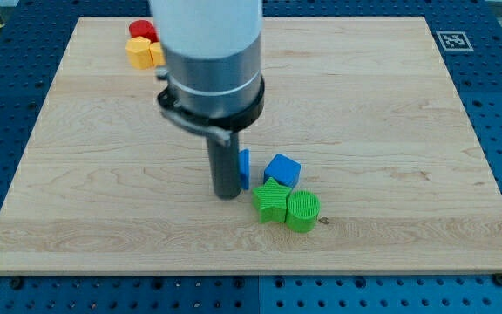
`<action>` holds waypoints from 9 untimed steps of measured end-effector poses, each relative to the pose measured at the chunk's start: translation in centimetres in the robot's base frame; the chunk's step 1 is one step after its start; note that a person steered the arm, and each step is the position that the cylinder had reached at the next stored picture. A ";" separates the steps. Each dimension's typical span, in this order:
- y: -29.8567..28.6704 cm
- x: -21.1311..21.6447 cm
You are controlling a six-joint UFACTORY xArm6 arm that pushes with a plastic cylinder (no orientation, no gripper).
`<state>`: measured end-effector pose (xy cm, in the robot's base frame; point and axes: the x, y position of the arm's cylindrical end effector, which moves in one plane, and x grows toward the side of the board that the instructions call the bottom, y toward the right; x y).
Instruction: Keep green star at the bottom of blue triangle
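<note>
rod tip of my arm, with no jaws to open or close, rests on the board, touching the half-hidden blue triangle. green star sits near-right, beside a green cylinder and blue cube. pushing right risks scattering that cluster.

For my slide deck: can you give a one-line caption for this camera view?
My tip rests beside a partly hidden blue block, left of the green star block, green round block and blue cube.
</note>
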<state>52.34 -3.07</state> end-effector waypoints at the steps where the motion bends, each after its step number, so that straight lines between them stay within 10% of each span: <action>1: 0.0 -2.3; 5: 6.9 7.5; 9: 5.2 2.8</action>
<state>55.18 2.10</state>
